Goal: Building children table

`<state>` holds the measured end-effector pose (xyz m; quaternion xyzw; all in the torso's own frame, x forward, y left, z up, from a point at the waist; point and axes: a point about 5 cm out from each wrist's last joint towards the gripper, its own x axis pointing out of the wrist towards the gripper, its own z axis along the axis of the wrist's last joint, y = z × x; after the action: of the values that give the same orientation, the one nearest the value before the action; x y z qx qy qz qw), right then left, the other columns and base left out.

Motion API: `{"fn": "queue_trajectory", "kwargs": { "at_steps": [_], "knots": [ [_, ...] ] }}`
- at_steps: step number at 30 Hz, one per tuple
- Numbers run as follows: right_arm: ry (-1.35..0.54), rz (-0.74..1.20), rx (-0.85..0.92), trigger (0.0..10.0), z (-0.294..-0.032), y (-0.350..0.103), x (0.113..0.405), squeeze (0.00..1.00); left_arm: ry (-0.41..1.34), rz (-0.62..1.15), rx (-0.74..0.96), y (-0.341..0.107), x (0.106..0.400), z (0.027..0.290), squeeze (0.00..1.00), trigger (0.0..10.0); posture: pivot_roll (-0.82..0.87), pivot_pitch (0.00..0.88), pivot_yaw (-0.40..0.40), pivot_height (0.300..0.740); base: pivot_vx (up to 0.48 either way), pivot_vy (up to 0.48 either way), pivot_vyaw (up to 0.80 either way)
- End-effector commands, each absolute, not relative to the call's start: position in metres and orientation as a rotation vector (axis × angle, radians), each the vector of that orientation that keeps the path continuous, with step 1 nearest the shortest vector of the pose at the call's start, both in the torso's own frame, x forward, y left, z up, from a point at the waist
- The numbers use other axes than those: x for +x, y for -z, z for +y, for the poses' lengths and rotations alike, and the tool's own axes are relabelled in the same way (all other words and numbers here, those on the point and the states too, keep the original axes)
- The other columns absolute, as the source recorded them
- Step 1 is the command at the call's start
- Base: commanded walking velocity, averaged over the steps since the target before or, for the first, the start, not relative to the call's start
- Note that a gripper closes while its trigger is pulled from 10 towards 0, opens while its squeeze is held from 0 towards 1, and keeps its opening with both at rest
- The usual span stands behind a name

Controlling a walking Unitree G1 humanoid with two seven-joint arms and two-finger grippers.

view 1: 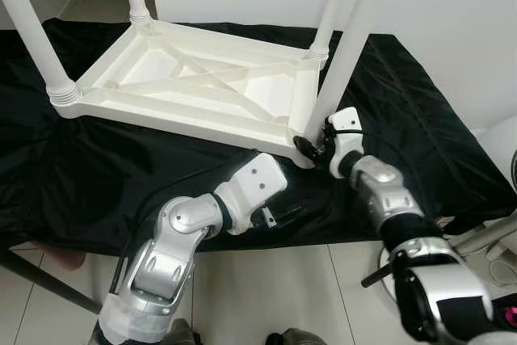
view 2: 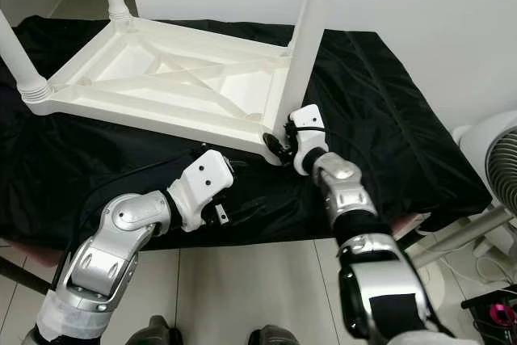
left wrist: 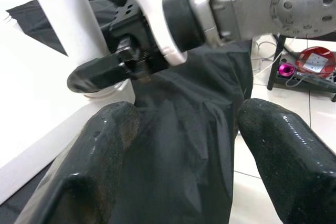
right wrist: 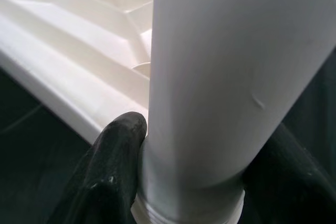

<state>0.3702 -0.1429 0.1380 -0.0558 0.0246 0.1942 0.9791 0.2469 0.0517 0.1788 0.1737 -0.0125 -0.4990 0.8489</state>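
on the black cloth our right gripper clamps the upright near leg at its base, while the left gripper waits spread apart just beside.

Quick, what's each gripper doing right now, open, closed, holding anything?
Left gripper: open, holding nothing, low over the black cloth.
Right gripper: closed around the base of the near white table leg, at the corner of the upturned tabletop.
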Motion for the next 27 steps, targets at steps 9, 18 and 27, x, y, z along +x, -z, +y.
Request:
{"fn": "queue_trajectory", "kwargs": {
  "at_steps": [9, 18, 27],
  "knots": [
    [-0.078, 0.074, 0.017, 10.0, -0.11, -0.126, 0.36, 0.0, 0.949, -0.035, 0.353, -0.178, 0.252, 0.053, 0.0, 10.0, -0.03, 0.034, -0.054, 0.74, 0.0, 0.0, 0.0],
    [-0.059, 0.007, 0.032, 10.0, -0.096, -0.134, 0.347, 1.0, 0.939, -0.036, 0.352, -0.178, 0.253, 0.053, 0.0, 10.0, -0.04, 0.032, -0.057, 0.74, 0.0, 0.0, 0.0],
    [-0.04, -0.036, 0.029, 10.0, -0.108, -0.136, 0.334, 0.62, 0.944, -0.036, 0.352, -0.178, 0.252, 0.053, 0.0, 10.0, -0.04, 0.028, -0.059, 0.74, 0.0, 0.0, 0.0]
  ]
}}
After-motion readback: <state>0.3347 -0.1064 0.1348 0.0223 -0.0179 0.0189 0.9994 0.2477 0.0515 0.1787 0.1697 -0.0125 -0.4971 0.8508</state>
